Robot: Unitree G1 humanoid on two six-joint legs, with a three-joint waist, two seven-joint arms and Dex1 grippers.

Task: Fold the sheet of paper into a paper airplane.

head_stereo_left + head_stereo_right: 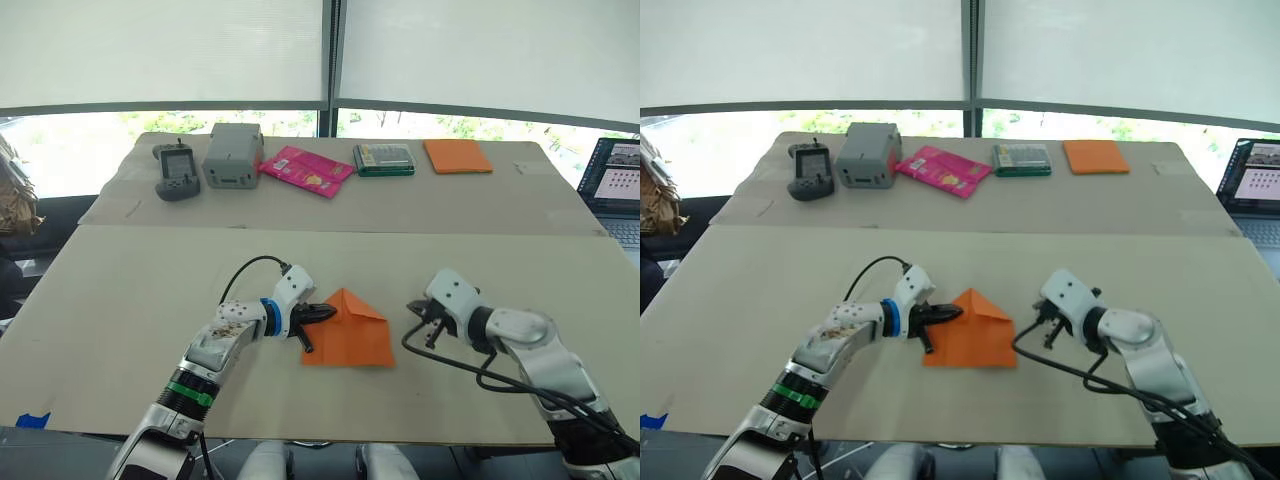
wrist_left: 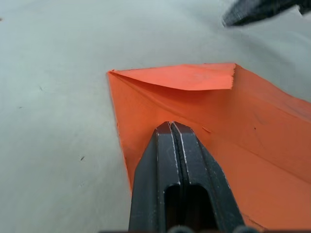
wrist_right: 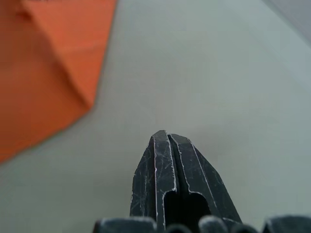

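The sheet of paper (image 1: 350,335) lies flat on the near table, bright orange, with its two far corners folded in to a point like a house shape. My left gripper (image 1: 325,314) is shut, its tips resting on the paper just below its point; in the left wrist view its closed fingers (image 2: 172,160) press on the orange sheet (image 2: 252,136) below a raised fold flap. To the right of the paper, a short gap away, my right gripper (image 1: 418,308) is shut with nothing in it, hovering over bare table; its wrist view shows the paper's corner (image 3: 53,63) ahead.
On the far table stand a black handset (image 1: 177,170), a grey box (image 1: 232,155), a pink packet (image 1: 305,170), a green-edged box (image 1: 384,159) and a thicker orange pad (image 1: 457,156). A laptop (image 1: 618,185) sits at the far right edge.
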